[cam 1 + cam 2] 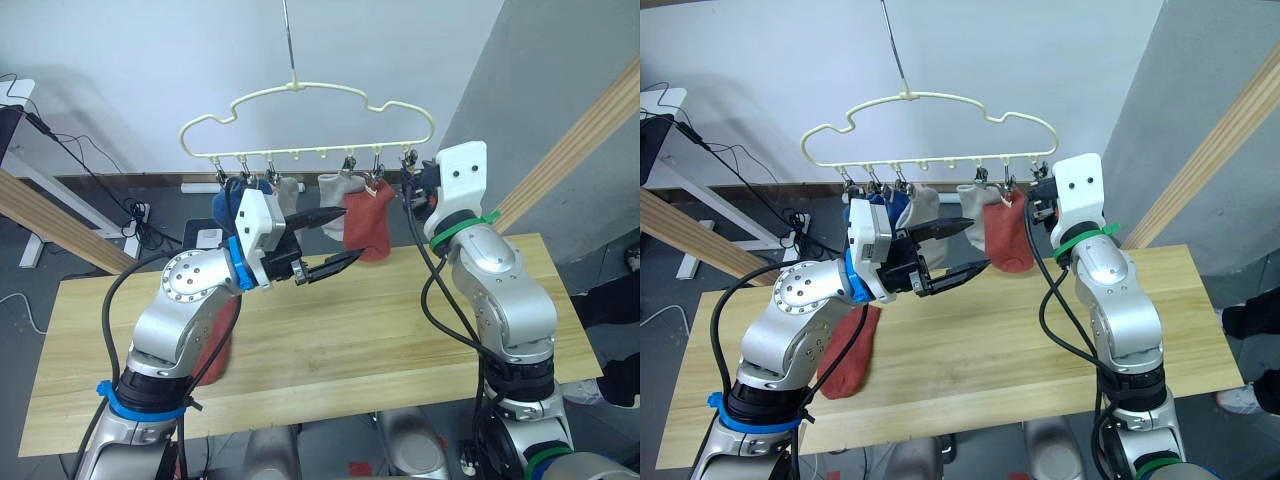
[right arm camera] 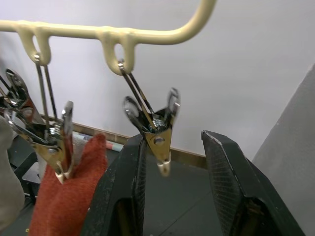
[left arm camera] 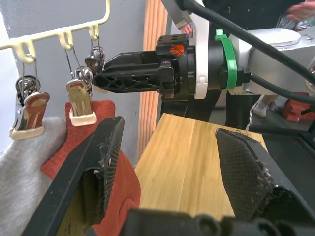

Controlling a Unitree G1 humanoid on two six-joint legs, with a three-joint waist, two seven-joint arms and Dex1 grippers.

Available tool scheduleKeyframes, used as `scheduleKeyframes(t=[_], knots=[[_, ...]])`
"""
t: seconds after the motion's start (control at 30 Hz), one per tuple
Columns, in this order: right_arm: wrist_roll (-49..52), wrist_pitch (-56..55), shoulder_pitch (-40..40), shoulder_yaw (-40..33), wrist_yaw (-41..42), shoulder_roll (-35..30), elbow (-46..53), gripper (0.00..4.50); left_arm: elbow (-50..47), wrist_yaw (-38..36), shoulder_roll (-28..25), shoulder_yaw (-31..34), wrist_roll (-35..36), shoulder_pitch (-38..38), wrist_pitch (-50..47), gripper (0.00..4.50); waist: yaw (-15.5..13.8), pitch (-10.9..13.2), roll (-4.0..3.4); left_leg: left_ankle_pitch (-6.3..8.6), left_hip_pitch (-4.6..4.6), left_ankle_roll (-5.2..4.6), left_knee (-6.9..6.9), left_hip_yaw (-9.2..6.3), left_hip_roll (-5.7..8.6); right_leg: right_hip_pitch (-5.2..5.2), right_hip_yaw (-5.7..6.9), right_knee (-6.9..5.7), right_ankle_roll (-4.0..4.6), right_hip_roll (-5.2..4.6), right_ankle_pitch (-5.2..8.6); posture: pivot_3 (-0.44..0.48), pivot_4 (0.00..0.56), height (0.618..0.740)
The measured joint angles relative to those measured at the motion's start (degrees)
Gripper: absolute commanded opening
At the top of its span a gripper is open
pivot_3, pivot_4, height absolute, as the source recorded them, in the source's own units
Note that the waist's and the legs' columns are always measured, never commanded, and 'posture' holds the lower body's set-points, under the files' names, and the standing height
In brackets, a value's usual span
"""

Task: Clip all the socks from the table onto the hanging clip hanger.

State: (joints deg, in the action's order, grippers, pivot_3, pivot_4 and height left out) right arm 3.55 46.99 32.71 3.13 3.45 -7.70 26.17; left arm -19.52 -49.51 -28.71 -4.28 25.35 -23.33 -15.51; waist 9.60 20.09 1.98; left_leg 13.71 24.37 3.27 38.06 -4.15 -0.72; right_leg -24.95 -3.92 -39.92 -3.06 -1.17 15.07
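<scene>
The cream clip hanger [image 1: 300,100] hangs above the table's [image 1: 400,330] far edge. Blue socks [image 1: 228,200], two grey socks [image 1: 335,190] and a rust-red sock [image 1: 368,225] hang from its clips. Another rust-red sock [image 1: 845,350] lies flat on the table, partly behind my left arm. My left gripper [image 1: 340,238] is open and holds nothing; it hovers in front of the hanging rust-red sock. My right gripper [image 2: 172,140] is open at the hanger's right end, its fingers on either side of an empty metal clip [image 2: 158,129], not pressing it.
Slanted wooden poles [image 1: 585,130] rise at the right and at the left [image 1: 50,225] of the table. Cables and a power strip [image 1: 140,215] lie on the floor behind. A thin metal rod [image 1: 288,35] holds the hanger's hook.
</scene>
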Motion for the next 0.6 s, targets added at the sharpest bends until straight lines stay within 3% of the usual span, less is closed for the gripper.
scheduleKeyframes(t=[0.17,0.6], knots=[[2.4,1.5,2.6,-2.0,0.0,4.0,0.0,1.80,0.1,-0.1,0.1,-0.1,0.0,0.0,0.0,3.28,0.1,0.0,0.00,0.00,0.00,0.00,0.01,0.00,0.00,0.00,-0.01,-0.01,0.01,-0.01,-0.01,-0.253,0.289,0.740],[4.6,6.5,4.2,-4.7,-1.6,6.6,0.2,1.80,0.1,0.0,0.3,-0.2,-0.1,0.0,0.1,3.28,0.1,0.0,-0.01,0.00,0.01,0.00,0.00,0.00,0.00,-0.02,-0.01,-0.01,0.01,-0.01,-0.01,-0.259,0.292,0.740]])
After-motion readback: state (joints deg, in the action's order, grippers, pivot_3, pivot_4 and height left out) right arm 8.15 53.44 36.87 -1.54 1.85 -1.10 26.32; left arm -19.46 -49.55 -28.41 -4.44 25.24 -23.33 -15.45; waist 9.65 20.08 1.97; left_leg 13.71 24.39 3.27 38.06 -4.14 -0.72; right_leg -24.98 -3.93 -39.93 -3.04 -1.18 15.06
